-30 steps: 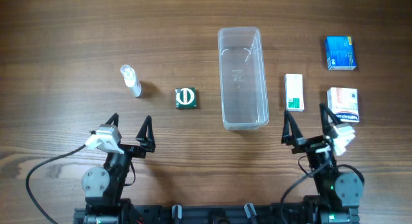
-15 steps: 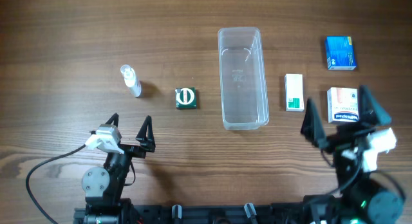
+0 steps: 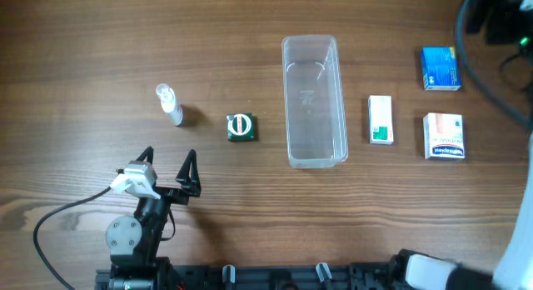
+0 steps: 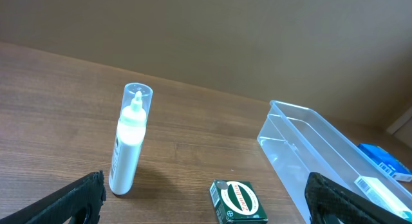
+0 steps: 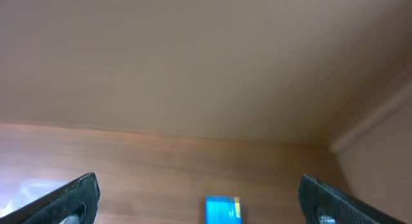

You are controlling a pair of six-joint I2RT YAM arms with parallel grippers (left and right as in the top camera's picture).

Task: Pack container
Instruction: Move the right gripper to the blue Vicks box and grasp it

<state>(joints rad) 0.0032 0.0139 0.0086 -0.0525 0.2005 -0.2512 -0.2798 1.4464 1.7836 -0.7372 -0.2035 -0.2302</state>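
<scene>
The container (image 3: 314, 102), a clear empty tub, stands at the table's middle; it also shows in the left wrist view (image 4: 322, 153). A small white bottle (image 3: 169, 104) and a green box (image 3: 241, 127) stand left of it. A white-green box (image 3: 381, 120), a white-red box (image 3: 443, 136) and a blue box (image 3: 440, 68) lie right of it. My left gripper (image 3: 166, 169) is open and empty near the front edge, facing the bottle (image 4: 129, 140) and green box (image 4: 239, 201). My right gripper (image 5: 199, 192) is open and empty, high above the table, with the blue box (image 5: 223, 208) ahead of it.
The right arm (image 3: 500, 19) looms dark and blurred at the overhead view's top right and right edge, close to the camera. A wall and a corner trim strip (image 5: 373, 121) rise behind the table's far edge.
The right arm has lifted from its low pose at the front right and swung up and to the right. The left arm and all objects have not moved.
</scene>
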